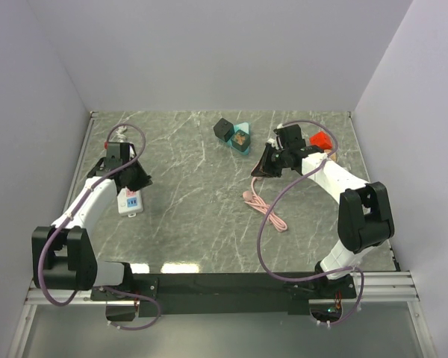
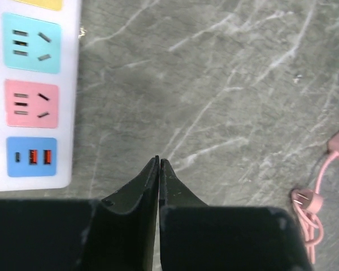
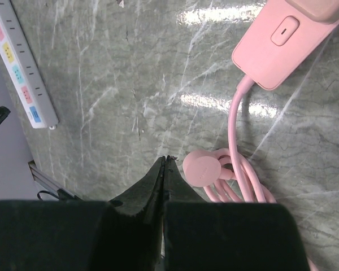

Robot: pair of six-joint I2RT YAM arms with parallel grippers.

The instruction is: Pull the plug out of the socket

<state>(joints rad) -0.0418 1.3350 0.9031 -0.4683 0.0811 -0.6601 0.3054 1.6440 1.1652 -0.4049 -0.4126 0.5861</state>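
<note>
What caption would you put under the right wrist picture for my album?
Shut right tool next to the loose pink plug, white power strip lying apart.

The left arm (image 1: 89, 201) and right arm (image 1: 336, 183) stretch forward, elbows bent outward; the left gripper (image 2: 159, 161) and right gripper (image 3: 165, 159) both point downward, fingertips pressed together.

Power strip (image 2: 31, 104) partly beyond the left wrist view's edge; pink device (image 3: 274, 48) partly beyond the right's.

On the surface (image 1: 201, 224), the power strip (image 1: 130, 201) lies left, the coiled plug cable (image 1: 271, 215) right, toy blocks (image 1: 235, 134) at far centre.
</note>
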